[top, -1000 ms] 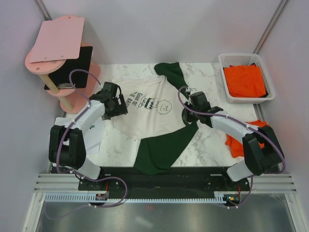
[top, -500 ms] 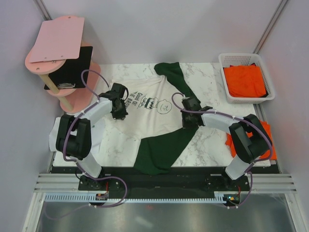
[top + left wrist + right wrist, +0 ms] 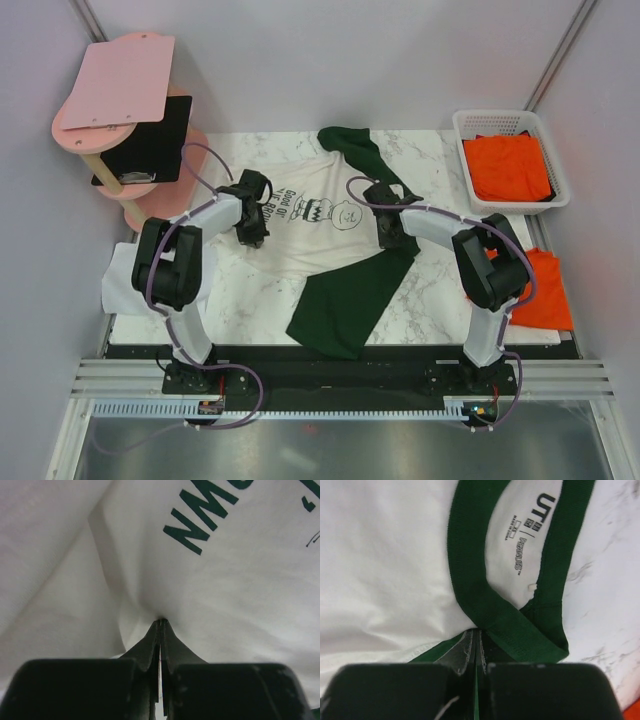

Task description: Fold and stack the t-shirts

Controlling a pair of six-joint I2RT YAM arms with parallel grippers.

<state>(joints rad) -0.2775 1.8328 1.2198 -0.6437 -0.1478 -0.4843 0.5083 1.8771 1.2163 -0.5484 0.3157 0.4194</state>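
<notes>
Top view: cream-white shirt point(image 3: 300, 228) lies spread mid-table point(image 3: 440, 290), with orange shirts point(image 3: 508, 168) in the basket point(image 3: 460, 125). The left gripper point(image 3: 252, 235) and right gripper point(image 3: 388, 236) are both down on it.
Left wrist: jaws pinched together on a white fold.
Right wrist: jaws clamped on the green collar point(image 3: 470, 575).

The printed t-shirt point(image 3: 310, 225) lies spread on the middle of the counter point(image 3: 440, 160). The left end effector point(image 3: 251, 236) sits on its left part, the right end effector point(image 3: 388, 238) on its right side, at the collar. To its right and behind stands the basket point(image 3: 490, 116) with a second t-shirt point(image 3: 508, 168) in it. To its right and nearer lies a third t-shirt point(image 3: 540, 290). To its left lie the paper sheets point(image 3: 122, 283), and behind those the tiered stand point(image 3: 115, 85).
</notes>
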